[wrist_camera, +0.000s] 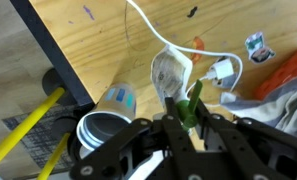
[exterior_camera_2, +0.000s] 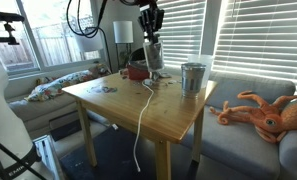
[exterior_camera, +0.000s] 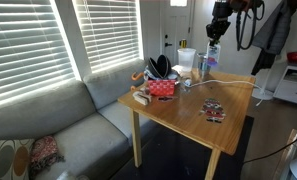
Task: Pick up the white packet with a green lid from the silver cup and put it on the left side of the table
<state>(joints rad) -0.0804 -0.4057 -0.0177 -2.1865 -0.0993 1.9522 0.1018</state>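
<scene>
One sofa (exterior_camera: 78,125), one table (exterior_camera: 173,112). One gripper (exterior_camera_2: 150,35), up above the table and clamped on the white packet (exterior_camera_2: 153,55). So the packet is in the air, clear of the silver cup (exterior_camera_2: 193,77), which stands upright on the table, off to the side in that exterior view.

In both exterior views the packet hangs straight down from the gripper, long axis vertical. Only the wrist view shows the green lid (wrist_camera: 193,105). It sits at the gripped end between the fingers (wrist_camera: 168,128), with the packet body pointing away from them toward the tabletop.

Counts:
- one white packet
- one silver cup
- one white cup (exterior_camera: 186,58)
- one flat dark packet (exterior_camera: 214,110)
- one white cable (exterior_camera_2: 141,110)

An orange octopus toy (exterior_camera_2: 263,112) on the sofa shows in an exterior view only. We can't pick out the silver cup in the wrist view.
</scene>
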